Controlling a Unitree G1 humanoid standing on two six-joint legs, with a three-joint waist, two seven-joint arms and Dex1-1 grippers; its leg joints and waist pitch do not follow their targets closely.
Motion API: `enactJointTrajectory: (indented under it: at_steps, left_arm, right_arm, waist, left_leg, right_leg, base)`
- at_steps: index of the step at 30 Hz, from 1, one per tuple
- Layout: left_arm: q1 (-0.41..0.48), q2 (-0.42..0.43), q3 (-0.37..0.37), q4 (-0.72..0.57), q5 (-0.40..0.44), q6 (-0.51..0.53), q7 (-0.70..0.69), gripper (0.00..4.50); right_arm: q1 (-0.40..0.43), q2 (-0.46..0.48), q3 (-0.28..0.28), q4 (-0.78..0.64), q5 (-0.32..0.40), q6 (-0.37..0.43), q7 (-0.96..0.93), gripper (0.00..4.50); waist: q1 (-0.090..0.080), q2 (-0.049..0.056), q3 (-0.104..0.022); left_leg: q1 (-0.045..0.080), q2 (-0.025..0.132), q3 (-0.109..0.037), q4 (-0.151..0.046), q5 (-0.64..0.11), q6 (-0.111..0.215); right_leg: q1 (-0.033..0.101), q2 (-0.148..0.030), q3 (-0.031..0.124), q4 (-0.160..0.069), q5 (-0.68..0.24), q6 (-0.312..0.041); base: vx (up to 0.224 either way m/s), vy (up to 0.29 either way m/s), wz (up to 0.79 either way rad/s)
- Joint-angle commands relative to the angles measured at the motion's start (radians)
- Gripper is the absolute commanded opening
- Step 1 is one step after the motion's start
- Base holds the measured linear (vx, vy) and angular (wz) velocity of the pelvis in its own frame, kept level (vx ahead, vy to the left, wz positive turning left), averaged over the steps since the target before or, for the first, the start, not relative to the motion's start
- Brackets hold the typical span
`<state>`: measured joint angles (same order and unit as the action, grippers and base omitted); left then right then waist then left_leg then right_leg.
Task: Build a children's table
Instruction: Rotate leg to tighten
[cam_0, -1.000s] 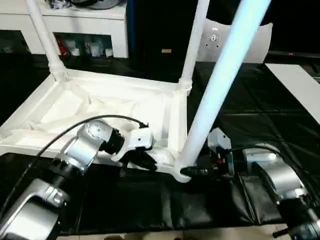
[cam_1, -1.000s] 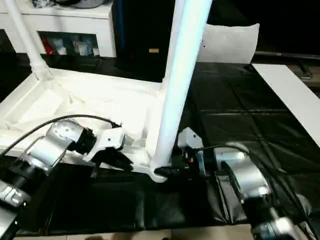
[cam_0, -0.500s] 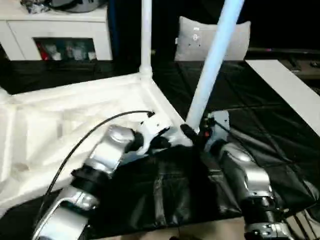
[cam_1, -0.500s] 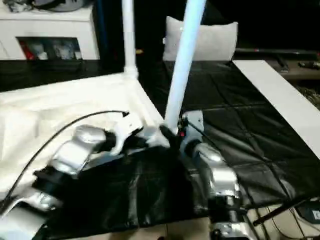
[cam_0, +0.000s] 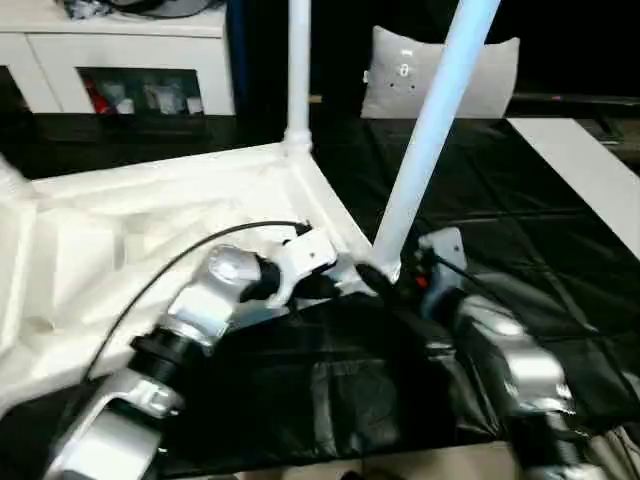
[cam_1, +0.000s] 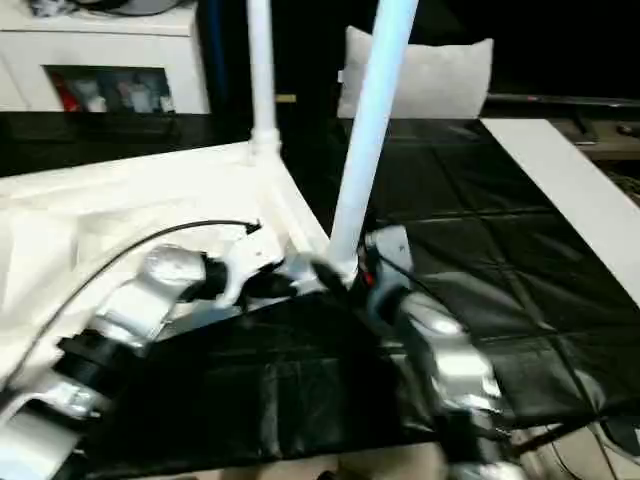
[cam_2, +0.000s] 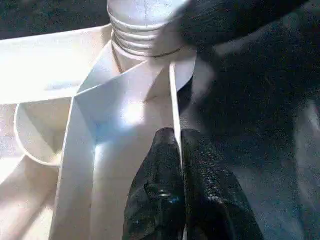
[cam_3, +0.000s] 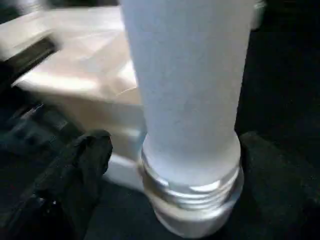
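The table top (cam_0: 150, 240) lies upside down on the black bench (cam_0: 520, 250), a leg (cam_0: 425, 140) standing in its near corner socket. The left gripper (cam_2: 181, 150) pinches the top's rim; the right gripper (cam_3: 170, 150) has its fingers (cam_3: 80, 165) apart around the leg's base.

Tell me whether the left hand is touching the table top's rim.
Touching. In the left wrist view the left hand is shut, its two black fingers pinching the thin white rim of the table top from both sides, near the threaded leg.
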<state>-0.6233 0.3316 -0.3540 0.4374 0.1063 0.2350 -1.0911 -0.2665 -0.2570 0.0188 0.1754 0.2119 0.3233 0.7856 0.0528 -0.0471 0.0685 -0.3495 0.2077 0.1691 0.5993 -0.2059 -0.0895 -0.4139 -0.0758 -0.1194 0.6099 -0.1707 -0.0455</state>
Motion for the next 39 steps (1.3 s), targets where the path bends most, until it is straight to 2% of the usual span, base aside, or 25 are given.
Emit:
enactJointTrajectory:
  at_steps: [1,4,7,9,13,14,15,18,24,34,36,39]
  left_arm:
    - [-0.015,0.004,-0.035,-0.008,-0.007,-0.077,-0.055,0.00]
    - [-0.016,0.025,-0.046,0.006,-0.009,-0.113,-0.097,0.00]
    - [-0.028,0.058,-0.055,0.025,-0.029,-0.158,-0.185,0.00]
    - [-0.032,0.065,-0.058,0.030,-0.033,-0.169,-0.206,0.00]
    - [-0.049,0.085,-0.065,0.054,-0.035,-0.206,-0.258,0.00]
    - [-0.059,0.095,-0.071,0.071,-0.033,-0.238,-0.286,0.00]
    - [-0.063,0.099,-0.073,0.074,-0.035,-0.241,-0.301,0.00]
    - [-0.071,0.101,-0.075,0.080,-0.040,-0.246,-0.322,0.00]
    - [-0.082,0.096,-0.075,0.098,-0.046,-0.264,-0.335,0.00]
    - [-0.085,0.094,-0.067,0.118,-0.049,-0.280,-0.346,0.00]
    - [-0.084,0.092,-0.062,0.119,-0.053,-0.274,-0.345,0.00]
    - [-0.078,0.084,-0.050,0.113,-0.062,-0.235,-0.332,0.00]
  right_arm:
    - [-0.010,-0.026,0.021,-0.048,0.035,-0.027,0.100,4.41]
    - [-0.021,-0.064,0.022,-0.039,0.041,-0.041,0.149,4.41]
    - [-0.042,-0.140,0.041,-0.034,0.072,-0.073,0.292,4.41]
    - [-0.048,-0.158,0.049,-0.029,0.076,-0.071,0.330,4.41]
    - [-0.063,-0.198,0.076,-0.007,0.073,-0.085,0.420,4.26]
    - [-0.073,-0.217,0.096,0.011,0.067,-0.100,0.463,3.97]
    - [-0.080,-0.222,0.104,0.021,0.067,-0.102,0.482,3.91]
    - [-0.091,-0.230,0.119,0.042,0.071,-0.107,0.512,3.79]
    - [-0.123,-0.229,0.132,0.094,0.060,-0.134,0.542,3.17]
    - [-0.149,-0.233,0.153,0.142,0.064,-0.154,0.590,2.41]
    - [-0.147,-0.232,0.157,0.141,0.066,-0.150,0.595,2.09]
    - [-0.133,-0.228,0.163,0.123,0.073,-0.114,0.585,2.00]
  waist:
    - [0.001,0.011,-0.077]
    - [0.006,0.011,-0.075]
    - [0.014,0.012,-0.077]
    - [0.015,0.008,-0.077]
    - [0.017,0.006,-0.079]
    - [0.018,0.006,-0.079]
    - [0.019,0.002,-0.079]
    - [0.021,0.003,-0.080]
    - [0.033,0.004,-0.082]
    - [0.034,0.003,-0.082]
    - [0.035,0.002,-0.081]
    - [0.035,0.002,-0.081]
  left_leg:
    - [-0.003,0.026,-0.002,-0.064,-0.116,0.072]
    - [0.001,0.028,-0.002,-0.065,-0.127,0.065]
    - [0.005,0.030,-0.001,-0.063,-0.120,0.064]
    - [0.000,0.028,-0.002,-0.064,-0.121,0.068]
    - [-0.002,0.025,-0.002,-0.061,-0.113,0.069]
    - [-0.001,0.027,-0.002,-0.061,-0.111,0.067]
    - [-0.003,0.026,-0.002,-0.061,-0.106,0.071]
    - [-0.002,0.027,-0.003,-0.060,-0.099,0.069]
    - [-0.001,0.029,-0.001,-0.059,-0.080,0.067]
    - [-0.002,0.029,-0.001,-0.059,-0.086,0.066]
    - [-0.002,0.029,0.000,-0.059,-0.085,0.067]
    - [-0.001,0.029,0.000,-0.059,-0.081,0.067]
  right_leg:
    - [0.076,-0.071,0.068,-0.081,-0.232,-0.144]
    - [0.071,-0.073,0.067,-0.085,-0.266,-0.137]
    - [0.070,-0.074,0.069,-0.079,-0.241,-0.155]
    - [0.074,-0.073,0.068,-0.079,-0.242,-0.156]
    - [0.075,-0.074,0.066,-0.082,-0.270,-0.146]
    - [0.075,-0.075,0.066,-0.081,-0.268,-0.146]
    - [0.075,-0.073,0.066,-0.080,-0.260,-0.146]
    - [0.074,-0.074,0.065,-0.077,-0.254,-0.152]
    - [0.075,-0.074,0.066,-0.070,-0.210,-0.168]
    - [0.075,-0.074,0.064,-0.073,-0.243,-0.157]
    - [0.075,-0.073,0.065,-0.073,-0.240,-0.157]
    - [0.075,-0.073,0.065,-0.071,-0.233,-0.159]
  base:
    - [0.000,0.000,0.00]
    - [0.000,0.000,0.00]
    - [0.000,0.000,0.00]
    - [0.000,0.000,0.00]
    - [0.000,0.000,0.00]
    - [0.000,0.000,0.00]
    - [0.000,0.000,0.00]
    - [0.000,0.000,0.00]
    - [0.000,0.000,0.00]
    - [0.000,0.000,0.00]
    - [0.000,0.000,0.00]
    - [0.000,0.000,0.00]
